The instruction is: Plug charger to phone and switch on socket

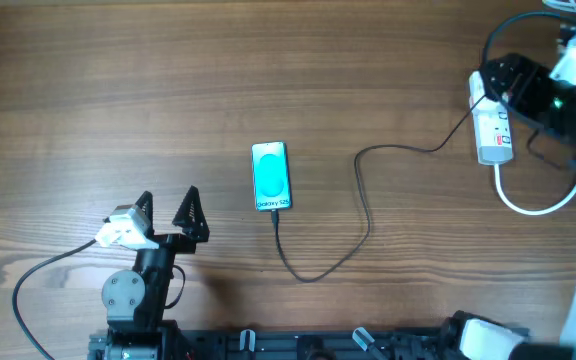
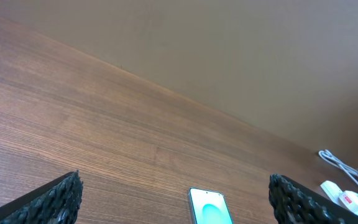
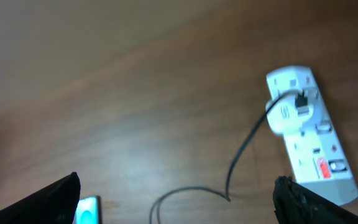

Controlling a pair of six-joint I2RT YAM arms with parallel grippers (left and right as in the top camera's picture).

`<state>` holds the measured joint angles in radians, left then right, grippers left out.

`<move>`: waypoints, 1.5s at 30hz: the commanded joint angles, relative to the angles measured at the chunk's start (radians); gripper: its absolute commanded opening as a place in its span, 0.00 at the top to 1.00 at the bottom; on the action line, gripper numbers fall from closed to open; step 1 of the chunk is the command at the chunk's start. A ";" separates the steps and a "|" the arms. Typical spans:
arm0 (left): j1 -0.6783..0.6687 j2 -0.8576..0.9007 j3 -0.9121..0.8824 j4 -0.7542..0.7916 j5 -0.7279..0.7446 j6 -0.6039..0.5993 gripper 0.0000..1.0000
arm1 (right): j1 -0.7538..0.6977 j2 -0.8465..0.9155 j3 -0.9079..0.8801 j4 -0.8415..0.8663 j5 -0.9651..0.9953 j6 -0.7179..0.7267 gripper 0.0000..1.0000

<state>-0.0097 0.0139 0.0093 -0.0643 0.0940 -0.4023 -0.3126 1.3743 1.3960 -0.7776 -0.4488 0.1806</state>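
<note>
The phone (image 1: 271,177) lies flat at the table's middle with its teal screen lit. It also shows in the left wrist view (image 2: 210,210) and the right wrist view (image 3: 89,210). The thin black charger cable (image 1: 364,205) runs from the phone's near edge, loops round, and reaches a white adapter (image 3: 288,115) plugged into the socket (image 1: 493,130). The socket's red-marked switch (image 3: 322,167) shows. My left gripper (image 1: 168,210) is open and empty, left of the phone. My right gripper (image 1: 508,85) is open and empty, above and beside the socket.
The socket's thick white cord (image 1: 528,205) curves off toward the right edge past my right arm. The socket also shows at the far right of the left wrist view (image 2: 347,196). A grey wall lies beyond the table's far edge (image 2: 229,118).
</note>
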 commanded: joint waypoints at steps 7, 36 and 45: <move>0.007 -0.009 -0.004 -0.007 -0.010 0.005 0.00 | 0.192 -0.086 0.003 -0.048 0.520 -0.102 0.00; 0.007 -0.009 -0.004 -0.007 -0.010 0.005 0.00 | 0.264 -0.597 -1.391 1.010 0.279 -0.042 0.00; 0.007 -0.009 -0.004 -0.007 -0.010 0.005 0.00 | 0.264 -0.932 -1.391 0.783 0.355 -0.050 0.00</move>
<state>-0.0101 0.0139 0.0097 -0.0647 0.0940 -0.4023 -0.0509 0.5125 0.0063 0.0059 -0.1360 0.1200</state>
